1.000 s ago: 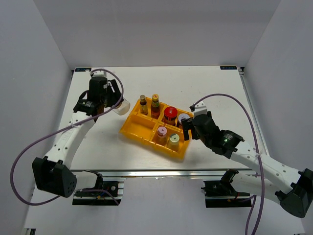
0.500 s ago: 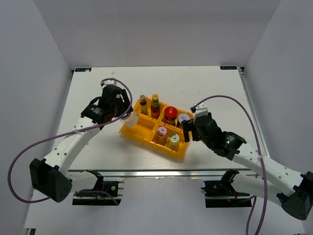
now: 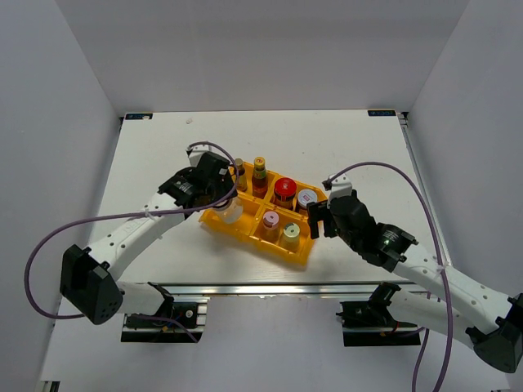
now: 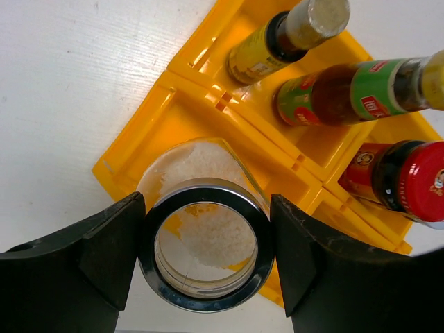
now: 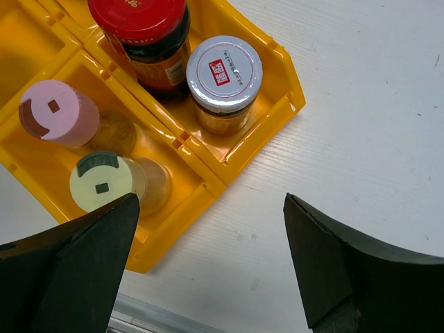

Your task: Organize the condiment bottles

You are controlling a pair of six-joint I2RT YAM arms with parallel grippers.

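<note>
My left gripper (image 3: 226, 202) (image 4: 207, 258) is shut on the clear glass jar with white contents (image 4: 205, 239) (image 3: 230, 212). It holds the jar over the near-left compartment of the yellow tray (image 3: 214, 224) (image 4: 186, 111). In the tray stand two slim bottles (image 3: 260, 175) (image 4: 286, 33) (image 4: 347, 90). One of them is partly hidden by the left arm. Also in the tray are a red-capped jar (image 3: 284, 189) (image 5: 142, 28), a silver-lidded jar (image 3: 307, 198) (image 5: 223, 73), a pink-capped bottle (image 3: 270, 220) (image 5: 59, 111) and a pale-yellow-capped bottle (image 3: 292, 232) (image 5: 104, 184). My right gripper (image 3: 317, 220) (image 5: 209, 229) is open and empty, beside the tray's right corner.
The tray lies at an angle in the middle of the white table (image 3: 351, 147). A metal rail (image 3: 270, 288) runs along the table's near edge, close to the tray's front corner. Purple cables loop from both arms.
My left arm has swung right with the jar, from over the table's left side to above the tray's near-left compartment. My right gripper has stayed in place, still open.
</note>
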